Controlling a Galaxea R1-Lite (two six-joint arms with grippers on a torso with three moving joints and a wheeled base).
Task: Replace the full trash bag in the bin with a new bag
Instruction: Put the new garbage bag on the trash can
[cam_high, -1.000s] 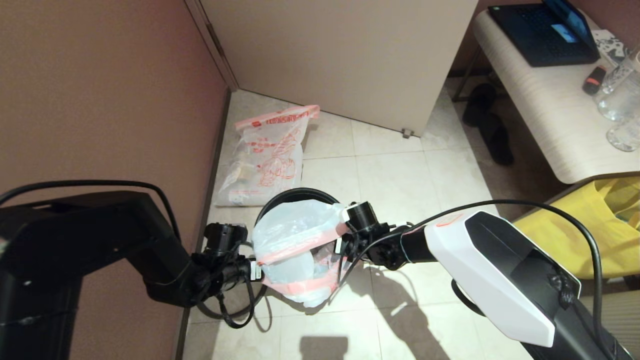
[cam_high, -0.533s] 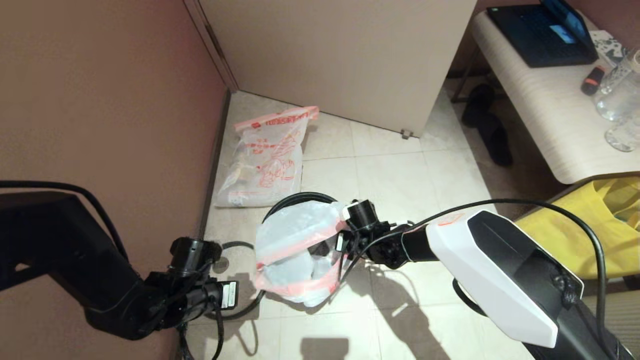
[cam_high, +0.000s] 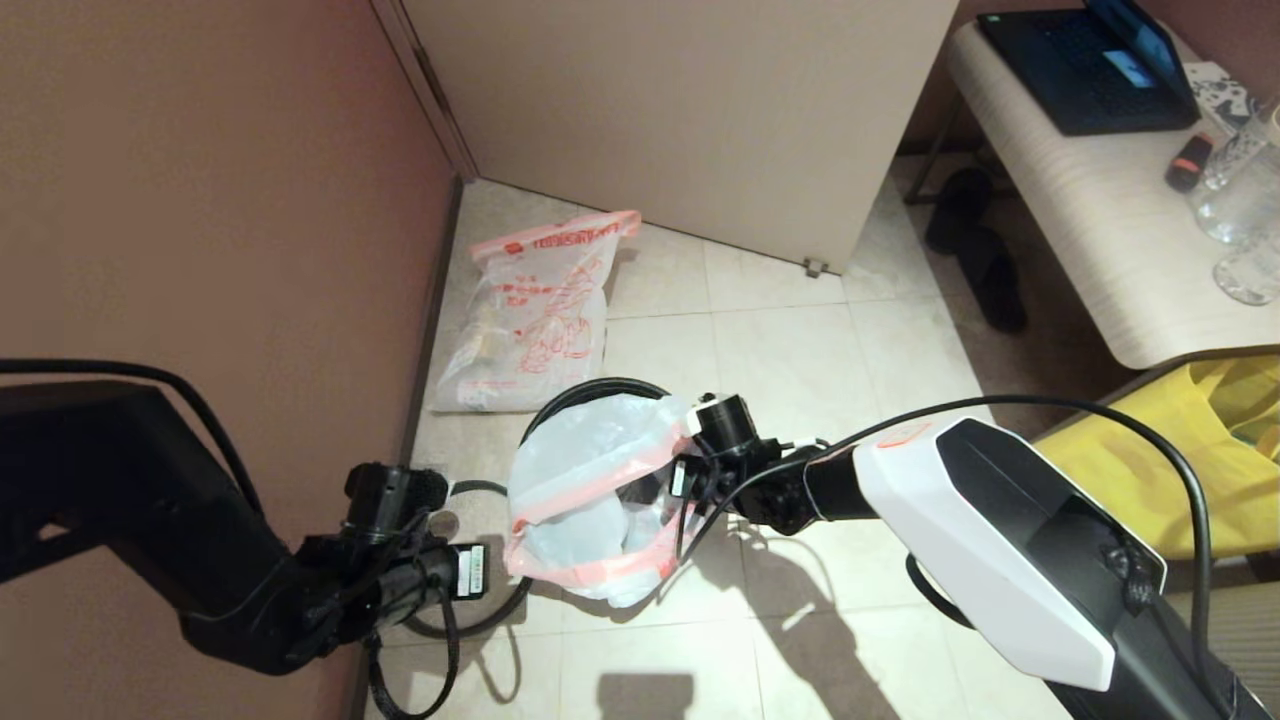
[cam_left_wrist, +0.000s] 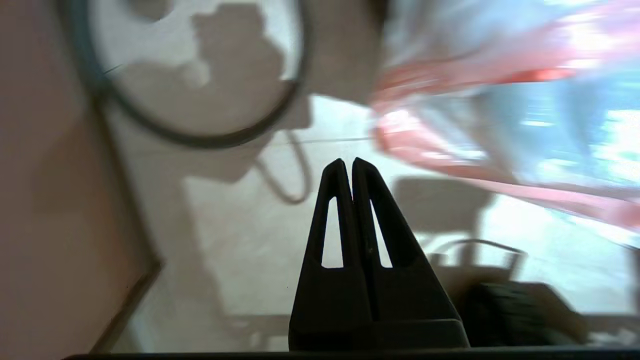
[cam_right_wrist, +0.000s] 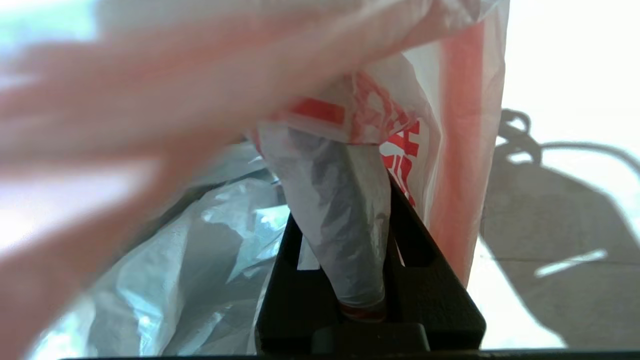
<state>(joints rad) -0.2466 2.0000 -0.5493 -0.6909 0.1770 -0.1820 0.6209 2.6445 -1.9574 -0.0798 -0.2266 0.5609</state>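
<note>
At frame centre of head view: new bag (cam_high: 590, 490) suspended over bin (cam_high: 580, 395), mouth spread, evidently to line it. Right gripper (cam_right_wrist: 345, 235) clamped on bunched bag edge (cam_right_wrist: 345, 240), serving as anchor. Left gripper (cam_left_wrist: 348, 167), lower left, jaws pressed together, nothing held, clear of bag; opposite edge unsupported, sagging. Full trash bag (cam_high: 530, 320) parked against wall, upper left of centre, out of bin. Lining judged incomplete.

Left claw (cam_left_wrist: 352, 165) closed, empty, beside the new bag (cam_left_wrist: 500, 100).
</note>
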